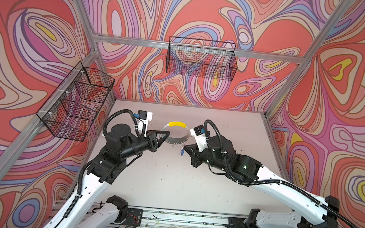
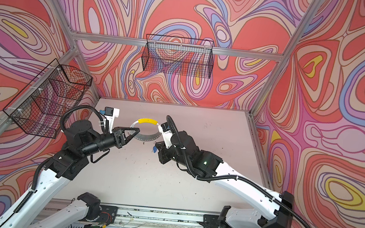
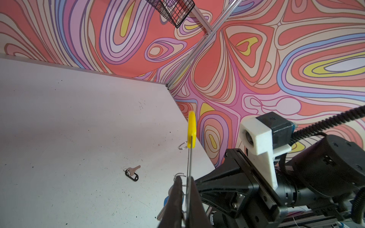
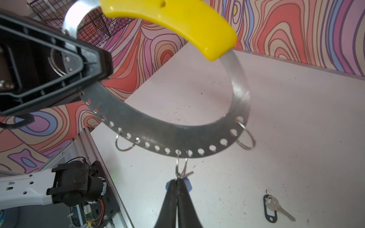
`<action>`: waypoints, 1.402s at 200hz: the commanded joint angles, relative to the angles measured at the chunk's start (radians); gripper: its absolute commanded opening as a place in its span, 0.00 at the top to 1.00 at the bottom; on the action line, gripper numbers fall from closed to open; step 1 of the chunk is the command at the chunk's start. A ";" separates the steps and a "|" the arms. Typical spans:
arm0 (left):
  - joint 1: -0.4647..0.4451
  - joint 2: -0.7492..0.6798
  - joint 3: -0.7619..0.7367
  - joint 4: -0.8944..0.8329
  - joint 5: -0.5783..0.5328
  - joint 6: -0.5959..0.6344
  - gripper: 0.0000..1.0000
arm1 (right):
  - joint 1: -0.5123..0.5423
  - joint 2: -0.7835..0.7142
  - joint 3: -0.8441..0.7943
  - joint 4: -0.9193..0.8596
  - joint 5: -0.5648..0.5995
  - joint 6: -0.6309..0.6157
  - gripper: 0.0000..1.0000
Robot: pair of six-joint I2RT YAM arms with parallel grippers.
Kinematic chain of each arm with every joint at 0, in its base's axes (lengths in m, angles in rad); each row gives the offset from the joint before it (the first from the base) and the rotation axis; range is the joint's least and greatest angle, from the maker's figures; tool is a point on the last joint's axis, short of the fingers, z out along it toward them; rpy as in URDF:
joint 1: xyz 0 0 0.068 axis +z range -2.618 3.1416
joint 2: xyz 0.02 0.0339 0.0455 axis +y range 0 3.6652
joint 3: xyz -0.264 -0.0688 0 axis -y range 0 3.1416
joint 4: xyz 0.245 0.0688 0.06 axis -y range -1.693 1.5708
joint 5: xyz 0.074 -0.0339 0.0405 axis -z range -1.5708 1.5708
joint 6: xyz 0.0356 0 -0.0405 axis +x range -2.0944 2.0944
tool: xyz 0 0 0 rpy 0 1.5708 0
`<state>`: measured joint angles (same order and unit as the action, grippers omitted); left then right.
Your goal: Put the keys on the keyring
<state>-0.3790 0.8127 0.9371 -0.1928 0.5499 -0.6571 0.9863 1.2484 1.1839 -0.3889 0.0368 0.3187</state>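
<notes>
A large flat grey keyring (image 4: pixel 167 136), pierced with small holes and capped by a yellow sleeve (image 4: pixel 177 19), is held on edge in the air above the table (image 4: pixel 296 118). The left gripper (image 1: pixel 167 133) is clamped on its rim at one side. A wire loop (image 4: pixel 180 165) hangs from the lowest part of the rim. There the right gripper (image 4: pixel 178 182), fingers pressed together, pinches the blue-tagged key (image 4: pixel 188 184). Whether the key is fully on the loop cannot be told. The black-tagged key (image 4: pixel 273 207) lies flat on the table, apart from the ring. This looks like the removal of the blue-tagged key. The next move likely calls for a small, careful pull off the loop while the ring is held steady.
</notes>
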 commanded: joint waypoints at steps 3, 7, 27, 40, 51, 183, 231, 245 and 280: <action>-0.003 -0.014 -0.016 0.034 0.026 0.003 1.00 | -0.013 -0.005 -0.026 0.007 0.003 0.018 1.00; -0.002 -0.014 -0.017 0.036 0.028 0.003 1.00 | -0.013 -0.008 -0.028 0.007 0.003 0.019 1.00; 0.002 -0.016 -0.020 0.042 0.044 0.002 1.00 | -0.020 -0.029 -0.036 0.003 0.008 0.016 1.00; 0.009 -0.018 -0.030 0.069 0.076 -0.012 1.00 | -0.026 -0.038 -0.040 -0.002 0.009 0.014 1.00; 0.023 -0.017 -0.041 0.102 0.114 -0.033 1.00 | -0.029 -0.041 -0.043 -0.004 0.008 0.013 1.00; 0.249 0.101 -0.163 0.653 0.612 -0.376 1.00 | -0.033 -0.146 0.100 -0.277 0.178 -0.051 1.00; 0.249 0.168 -0.118 0.652 0.842 -0.293 1.00 | -0.060 -0.079 0.335 -0.375 0.178 -0.176 1.00; 0.249 0.164 -0.096 0.494 0.861 -0.163 1.00 | -0.077 -0.068 0.396 -0.398 0.156 -0.192 1.00; 0.247 0.117 -0.056 0.151 0.870 0.136 1.00 | -0.087 -0.030 0.452 -0.435 0.113 -0.210 1.00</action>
<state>-0.1356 0.9722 0.8440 0.1673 1.3449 -0.7444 0.9051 1.1843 1.6135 -0.7456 0.1852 0.1493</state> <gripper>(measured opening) 0.074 0.047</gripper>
